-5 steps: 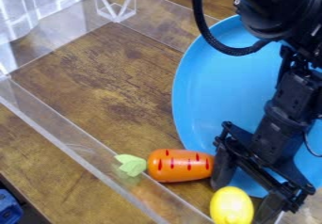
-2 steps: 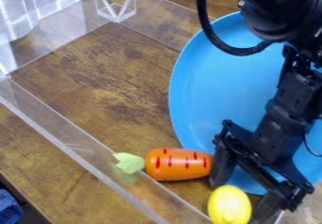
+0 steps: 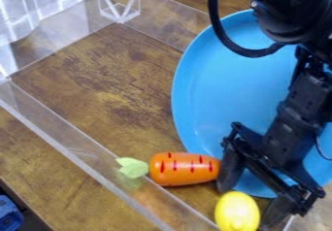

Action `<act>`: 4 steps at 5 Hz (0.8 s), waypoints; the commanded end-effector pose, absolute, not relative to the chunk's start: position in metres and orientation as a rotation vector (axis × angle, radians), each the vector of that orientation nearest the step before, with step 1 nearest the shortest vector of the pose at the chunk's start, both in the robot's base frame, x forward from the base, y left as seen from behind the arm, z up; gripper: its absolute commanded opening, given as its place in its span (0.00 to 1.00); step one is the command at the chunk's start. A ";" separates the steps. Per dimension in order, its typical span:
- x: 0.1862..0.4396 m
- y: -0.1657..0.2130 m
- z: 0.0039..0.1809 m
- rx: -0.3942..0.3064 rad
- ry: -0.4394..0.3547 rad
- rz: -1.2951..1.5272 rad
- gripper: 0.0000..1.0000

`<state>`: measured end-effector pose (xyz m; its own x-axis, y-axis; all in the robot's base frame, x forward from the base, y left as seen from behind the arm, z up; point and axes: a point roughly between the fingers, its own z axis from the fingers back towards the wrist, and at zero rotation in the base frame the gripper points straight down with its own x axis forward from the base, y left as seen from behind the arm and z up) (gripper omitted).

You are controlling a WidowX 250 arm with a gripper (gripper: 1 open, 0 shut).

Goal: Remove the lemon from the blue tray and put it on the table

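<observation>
- The gripper point(image 3: 269, 181) stands with its jaws spread wide and nothing between them, low over the near edge of the blue tray point(image 3: 227, 89); its lower finger is in view near the bottom edge of the frame.
- The lemon point(image 3: 238, 213) lies on the table point(image 3: 104, 89), just off the tray's near rim, partly cropped at the bottom.
- A carrot point(image 3: 183, 169) lies beside it against the clear front wall point(image 3: 78, 157).
- The arm hides part of the tray.
</observation>
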<state>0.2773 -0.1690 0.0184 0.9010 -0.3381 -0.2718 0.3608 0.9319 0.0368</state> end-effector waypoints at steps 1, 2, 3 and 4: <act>0.287 -0.167 0.025 0.083 0.243 -0.344 1.00; 0.288 -0.170 0.026 0.090 0.249 -0.346 1.00; 0.289 -0.174 0.026 0.096 0.254 -0.349 1.00; 0.290 -0.176 0.027 0.100 0.259 -0.351 1.00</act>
